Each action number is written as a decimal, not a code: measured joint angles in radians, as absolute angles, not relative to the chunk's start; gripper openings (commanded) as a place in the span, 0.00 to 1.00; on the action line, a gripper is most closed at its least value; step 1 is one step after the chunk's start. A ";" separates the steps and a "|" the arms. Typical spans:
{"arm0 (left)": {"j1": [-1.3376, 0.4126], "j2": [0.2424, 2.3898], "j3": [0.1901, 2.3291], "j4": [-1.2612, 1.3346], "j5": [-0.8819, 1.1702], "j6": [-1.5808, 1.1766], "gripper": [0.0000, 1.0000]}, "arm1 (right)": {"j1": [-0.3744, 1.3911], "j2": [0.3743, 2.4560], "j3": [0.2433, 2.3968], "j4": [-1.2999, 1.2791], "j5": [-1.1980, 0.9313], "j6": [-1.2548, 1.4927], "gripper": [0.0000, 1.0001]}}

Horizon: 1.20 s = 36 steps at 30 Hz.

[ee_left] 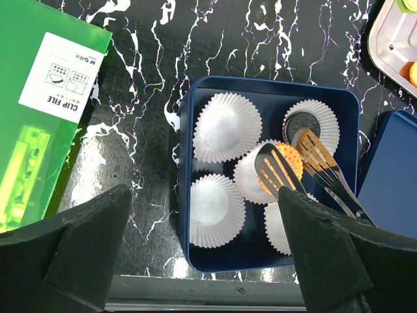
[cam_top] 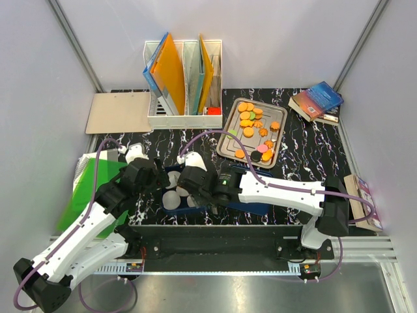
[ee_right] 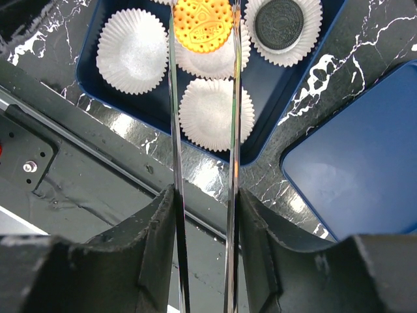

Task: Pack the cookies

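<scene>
Many cookies (cam_top: 253,124), mostly orange, lie on a metal tray (cam_top: 229,147) at the back right. My right gripper (ee_right: 205,195) is shut on metal tongs (ee_right: 174,130), and the tongs pinch one orange cookie (ee_right: 203,25) just above a white paper cup in the blue box (ee_right: 260,150). The same cookie (ee_left: 291,160) and tongs (ee_left: 329,176) show in the left wrist view. A black cookie (ee_right: 279,25) lies in the neighbouring cup. My left gripper (ee_left: 205,192) is open and empty above the box's left edge (ee_left: 184,195), with several empty cups below it.
A blue lid (ee_right: 352,176) lies right of the box. A green clip file (ee_left: 39,98) lies to the left. A white file holder (cam_top: 184,78), a clipboard (cam_top: 119,112) and books (cam_top: 317,101) stand along the back. A book is at the right edge.
</scene>
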<state>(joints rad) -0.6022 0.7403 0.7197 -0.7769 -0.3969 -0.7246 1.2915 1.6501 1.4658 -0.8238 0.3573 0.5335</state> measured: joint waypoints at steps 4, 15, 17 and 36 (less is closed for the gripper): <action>-0.602 0.740 0.720 -0.777 -0.397 -0.727 0.99 | 1.295 1.650 1.466 -0.833 0.358 0.538 0.45; -0.602 0.741 0.720 -0.777 -0.397 -0.731 0.99 | 1.302 1.649 1.466 -0.844 0.376 0.552 0.59; -0.602 0.741 0.720 -0.777 -0.397 -0.731 0.99 | 1.304 1.649 1.466 -0.844 0.377 0.554 0.60; -0.602 0.741 0.720 -0.776 -0.393 -0.732 0.99 | 1.030 1.436 1.472 -0.909 0.537 0.514 0.61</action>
<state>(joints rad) -0.6022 0.7406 0.7197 -0.7765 -0.3927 -0.7319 1.0298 1.4361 1.4719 -0.9089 0.5369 0.5144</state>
